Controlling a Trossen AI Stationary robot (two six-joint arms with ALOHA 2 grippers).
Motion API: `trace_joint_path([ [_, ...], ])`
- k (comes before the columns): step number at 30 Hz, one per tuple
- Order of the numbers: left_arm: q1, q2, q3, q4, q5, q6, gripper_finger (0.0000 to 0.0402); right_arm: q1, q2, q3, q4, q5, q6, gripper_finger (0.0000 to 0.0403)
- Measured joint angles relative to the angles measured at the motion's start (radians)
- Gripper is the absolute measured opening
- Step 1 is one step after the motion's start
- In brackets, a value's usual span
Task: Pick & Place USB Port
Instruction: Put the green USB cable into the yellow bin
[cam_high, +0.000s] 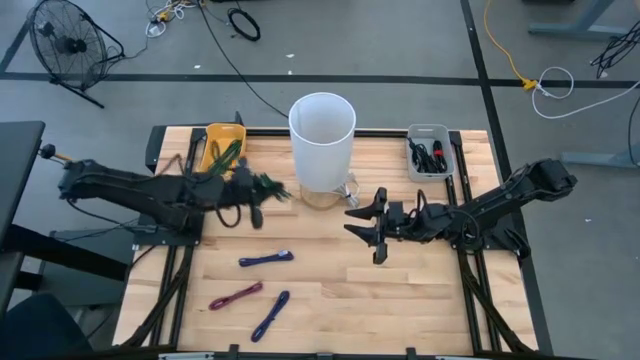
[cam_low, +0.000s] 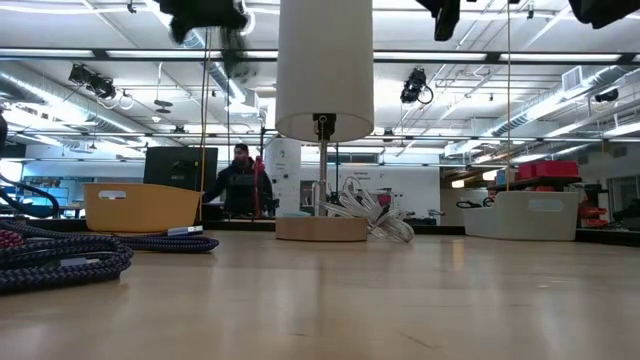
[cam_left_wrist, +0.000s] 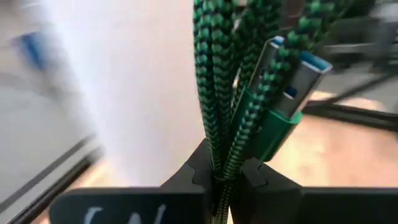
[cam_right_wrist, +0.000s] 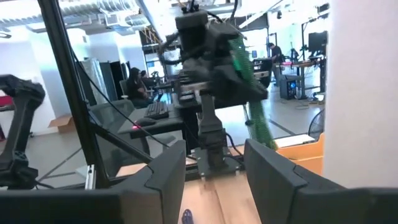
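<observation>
The left end effector (cam_high: 252, 190) is pinched on a bundled green USB cable (cam_left_wrist: 227, 93), held aloft over the counter (cam_high: 420, 290) just at nine o'clock of the tall white cylinder (cam_high: 322, 140). This looks like the carry step, after pickup and before placing. Next, the bundle probably needs carrying back to the yellow bin and releasing inside. The right end effector (cam_high: 378, 228), fingers spread and empty, waits at five o'clock of the cylinder. Three more cables (cam_high: 262, 282) lie at seven o'clock.
</observation>
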Motion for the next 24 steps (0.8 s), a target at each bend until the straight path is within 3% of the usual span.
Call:
trace_joint_path([
  [6,0.126,-0.182,0.0,-0.364,-0.34,-0.142,0.0019,-0.001,0.0,0.0,0.051,0.008,-0.049,0.0165],
  [9,0.251,-0.244,0.0,-0.453,-0.38,-0.165,0.0019,-0.001,0.0,0.0,0.053,0.007,-0.048,0.0165],
  [14,0.511,-0.26,0.001,-0.581,-0.304,-0.204,0.0019,-0.001,0.0,0.0,0.053,0.008,-0.053,0.0165],
  [24,0.964,-0.068,0.001,-0.584,0.013,-0.053,0.0019,-0.001,0.0,0.0,0.052,0.006,-0.071,0.0165],
])
